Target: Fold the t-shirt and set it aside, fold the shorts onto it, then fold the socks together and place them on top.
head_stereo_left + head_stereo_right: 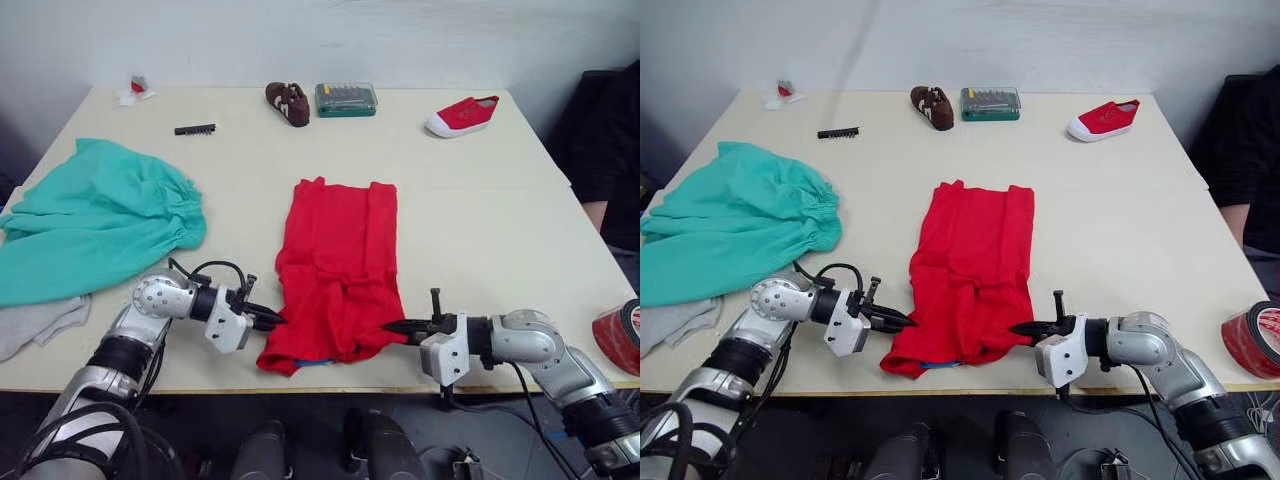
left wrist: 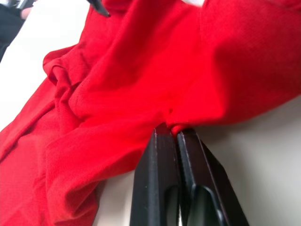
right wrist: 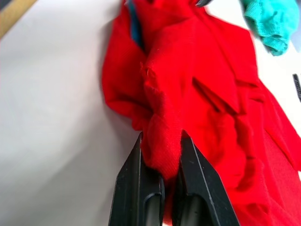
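The red t-shirt [image 1: 338,262] lies lengthwise in the middle of the table, its sides folded in, its near end bunched at the front edge. My left gripper [image 1: 272,318] is shut on the shirt's near left edge, and the left wrist view shows its fingers [image 2: 165,179] pinching a red fold. My right gripper [image 1: 392,326] is shut on the near right corner, with cloth [image 3: 162,141] wedged between its fingers [image 3: 136,183]. The teal shorts [image 1: 95,220] lie spread at the left. Grey socks [image 1: 35,325] lie below them at the front left edge.
Along the far edge sit a brown shoe [image 1: 288,102], a green bit case [image 1: 346,99], a red sneaker [image 1: 462,115], a black bit strip [image 1: 195,129] and small scraps [image 1: 136,90]. A red tape roll [image 1: 620,338] sits front right. A person [image 1: 612,150] sits at the right.
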Available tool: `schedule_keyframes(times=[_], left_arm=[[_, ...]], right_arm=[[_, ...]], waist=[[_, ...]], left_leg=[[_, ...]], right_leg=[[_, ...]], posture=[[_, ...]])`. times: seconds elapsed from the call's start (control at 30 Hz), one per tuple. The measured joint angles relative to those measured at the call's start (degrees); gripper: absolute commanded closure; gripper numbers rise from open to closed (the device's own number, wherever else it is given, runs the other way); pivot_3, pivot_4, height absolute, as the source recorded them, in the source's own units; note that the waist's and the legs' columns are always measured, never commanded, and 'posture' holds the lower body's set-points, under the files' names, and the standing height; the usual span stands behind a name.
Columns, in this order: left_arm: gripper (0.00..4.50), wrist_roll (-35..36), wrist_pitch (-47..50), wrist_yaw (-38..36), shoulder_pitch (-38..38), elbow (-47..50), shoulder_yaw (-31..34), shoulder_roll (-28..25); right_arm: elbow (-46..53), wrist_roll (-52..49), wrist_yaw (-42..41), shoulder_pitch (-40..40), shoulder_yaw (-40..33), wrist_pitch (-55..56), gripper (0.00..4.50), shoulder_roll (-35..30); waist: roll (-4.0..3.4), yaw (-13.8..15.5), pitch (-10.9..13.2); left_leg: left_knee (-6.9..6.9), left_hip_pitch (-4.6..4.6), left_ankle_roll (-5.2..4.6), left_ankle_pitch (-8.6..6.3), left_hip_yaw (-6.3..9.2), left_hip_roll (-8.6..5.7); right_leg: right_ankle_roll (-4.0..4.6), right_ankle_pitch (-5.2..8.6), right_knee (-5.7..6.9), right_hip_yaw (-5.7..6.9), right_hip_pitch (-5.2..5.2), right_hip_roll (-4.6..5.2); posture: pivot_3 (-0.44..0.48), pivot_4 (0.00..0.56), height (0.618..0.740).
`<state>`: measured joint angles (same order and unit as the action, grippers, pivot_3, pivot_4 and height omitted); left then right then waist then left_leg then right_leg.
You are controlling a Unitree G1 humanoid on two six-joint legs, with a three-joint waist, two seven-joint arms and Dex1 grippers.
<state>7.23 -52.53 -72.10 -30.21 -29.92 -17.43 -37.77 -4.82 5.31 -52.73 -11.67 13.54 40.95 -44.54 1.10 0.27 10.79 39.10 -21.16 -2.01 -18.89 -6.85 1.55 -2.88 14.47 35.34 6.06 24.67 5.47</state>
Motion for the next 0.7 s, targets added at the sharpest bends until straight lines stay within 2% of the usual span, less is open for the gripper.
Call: schedule_keyframes(times=[0.2, 0.37, 0.5, 0.7], left_arm=[[4.46, 4.63, 16.77, 0.32, 4.17, 13.11, 0.91, -0.95], [4.46, 11.97, 35.05, -0.11, 10.93, 26.14, 4.35, -7.39], [4.46, 20.12, 53.45, -0.67, 16.66, 35.98, 6.38, -12.44], [4.46, 25.77, 65.73, -0.73, 20.92, 42.71, 9.78, -13.79]], right_arm=[[10.24, -7.74, -2.1, 4.28, -1.4, -13.39, 4.5, -2.61], [22.6, -16.03, -3.8, 11.82, -4.04, -26.48, 4.5, -6.83], [32.77, -21.96, -5.93, 17.6, -6.09, -35.09, 4.5, -10.68], [37.71, -27.32, -9.01, 20.25, -8.02, -42.73, 4.5, -13.32]], waist=[[-0.02, -0.17, 0.01], [-0.08, -0.34, 0.06], [-0.12, -0.14, 0.08], [-0.11, 0.43, 0.1]], left_leg=[[0.01, -0.01, 0.01, -0.02, 0.12, 0.02], [-0.07, 0.0, 0.14, -0.11, 0.21, 0.14], [-0.05, 0.02, 0.15, -0.11, 0.29, 0.14], [-0.06, -0.02, 0.2, -0.14, 0.35, 0.13]], right_leg=[[0.03, 0.02, -0.02, 0.04, -0.02, 0.0], [0.15, 0.16, -0.01, 0.08, -0.01, -0.06], [0.15, 0.19, -0.02, 0.11, -0.05, -0.06], [0.19, 0.22, -0.11, 0.14, -0.05, -0.06]], posture=[[0.0, 0.15, 0.74], [0.0, 0.15, 0.74], [0.0, 0.15, 0.74], [0.0, 0.15, 0.74]])
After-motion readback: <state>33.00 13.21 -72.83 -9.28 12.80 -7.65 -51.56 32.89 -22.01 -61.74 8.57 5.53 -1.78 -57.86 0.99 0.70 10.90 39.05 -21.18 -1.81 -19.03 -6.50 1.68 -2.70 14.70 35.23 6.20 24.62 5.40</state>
